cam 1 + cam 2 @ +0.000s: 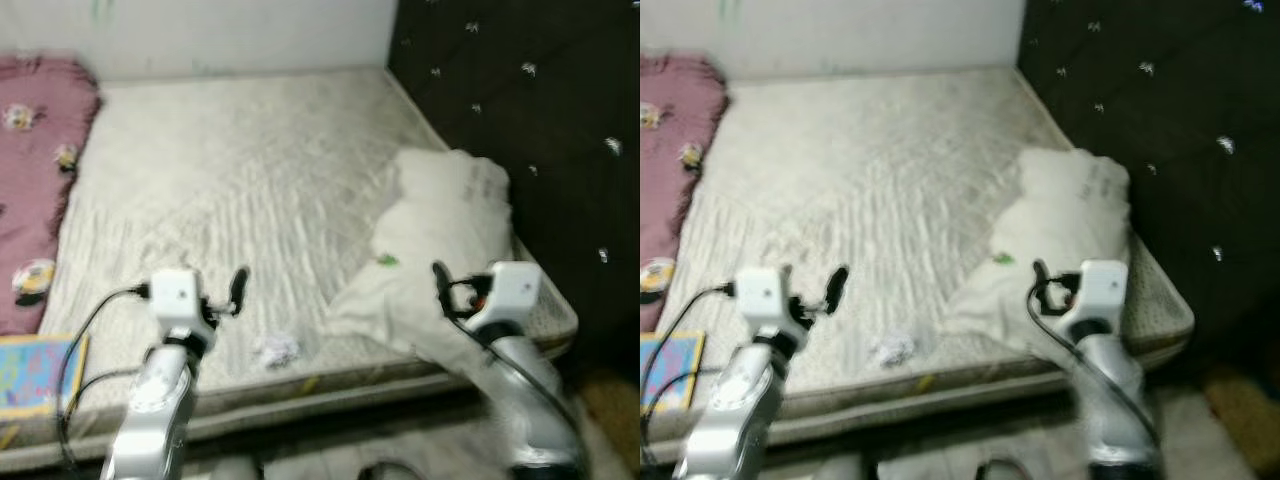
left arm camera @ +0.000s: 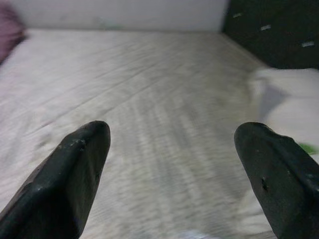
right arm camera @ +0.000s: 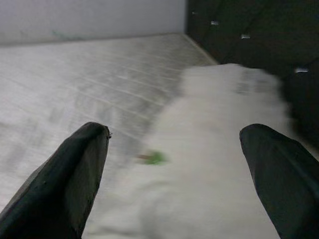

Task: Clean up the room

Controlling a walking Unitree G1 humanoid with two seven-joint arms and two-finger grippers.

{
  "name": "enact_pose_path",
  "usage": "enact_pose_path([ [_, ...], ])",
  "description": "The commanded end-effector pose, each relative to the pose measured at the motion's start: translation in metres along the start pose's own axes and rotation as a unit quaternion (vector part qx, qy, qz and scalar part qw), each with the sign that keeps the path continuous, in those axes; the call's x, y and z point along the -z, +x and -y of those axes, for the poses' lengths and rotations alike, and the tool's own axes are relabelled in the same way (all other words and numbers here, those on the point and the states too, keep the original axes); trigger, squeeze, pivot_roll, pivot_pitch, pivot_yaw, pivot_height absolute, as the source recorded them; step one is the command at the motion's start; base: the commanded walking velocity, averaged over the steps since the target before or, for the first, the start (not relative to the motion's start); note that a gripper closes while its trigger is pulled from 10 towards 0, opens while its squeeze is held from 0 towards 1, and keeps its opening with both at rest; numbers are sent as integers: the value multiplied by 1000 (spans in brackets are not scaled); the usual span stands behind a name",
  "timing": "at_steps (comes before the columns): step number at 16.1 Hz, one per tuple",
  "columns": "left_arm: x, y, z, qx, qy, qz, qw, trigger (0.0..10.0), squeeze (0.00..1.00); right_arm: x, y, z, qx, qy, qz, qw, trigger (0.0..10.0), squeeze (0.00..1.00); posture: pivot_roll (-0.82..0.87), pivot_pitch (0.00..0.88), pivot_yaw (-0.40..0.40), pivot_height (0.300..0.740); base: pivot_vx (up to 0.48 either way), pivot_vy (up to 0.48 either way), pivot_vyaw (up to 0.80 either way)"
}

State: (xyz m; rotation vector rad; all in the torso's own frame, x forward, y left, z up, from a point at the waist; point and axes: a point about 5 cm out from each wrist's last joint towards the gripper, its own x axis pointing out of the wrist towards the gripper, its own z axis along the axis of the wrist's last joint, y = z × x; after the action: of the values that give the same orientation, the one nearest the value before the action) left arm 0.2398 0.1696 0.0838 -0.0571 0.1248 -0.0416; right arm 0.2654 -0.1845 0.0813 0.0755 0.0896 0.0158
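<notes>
A bare grey mattress (image 1: 240,180) lies before me. A white pillow (image 1: 445,230) with a small green mark (image 1: 387,261) rests at its right side, against a dark tufted headboard (image 1: 530,110). A small crumpled white scrap (image 1: 277,349) sits near the mattress's front edge. My left gripper (image 2: 174,164) hovers open over the front left of the mattress, nothing between its fingers. My right gripper (image 3: 174,164) is open just in front of the pillow's near end, holding nothing.
A pink patterned blanket (image 1: 35,170) covers the mattress's left side. A colourful flat book (image 1: 35,375) lies at the front left corner. A white wall (image 1: 200,30) runs behind the bed. Floor shows below the front edge.
</notes>
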Motion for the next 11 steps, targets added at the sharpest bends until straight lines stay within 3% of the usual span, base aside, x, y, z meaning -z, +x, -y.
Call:
enact_pose_path([
  [1, -3, 3, 1, 0, -3, 4, 1000, 10000, 0, -4, 0, 5, -3, -3, 4, 1000, 10000, 0, 15, 64, -21, 740, 0, 480, 0],
  [5, -10, 8, -2, -11, 14, 23, 1000, 10000, 0, -11, 4, 2, -9, -17, 25, 999, 10000, 0, 17, 75, -23, 740, 0, 480, 0],
  [8, -12, 8, -5, -28, 23, 27, 999, 10000, 0, -10, 4, 4, 1, -52, 15, 999, 10000, 0, 22, 77, -23, 740, 0, 0, 0],
  [11, -11, 10, -7, -40, 33, 24, 998, 10000, 0, -10, 4, 7, 4, -40, 15, 999, 10000, 0, 21, 75, -22, 740, 0, 0, 0],
])
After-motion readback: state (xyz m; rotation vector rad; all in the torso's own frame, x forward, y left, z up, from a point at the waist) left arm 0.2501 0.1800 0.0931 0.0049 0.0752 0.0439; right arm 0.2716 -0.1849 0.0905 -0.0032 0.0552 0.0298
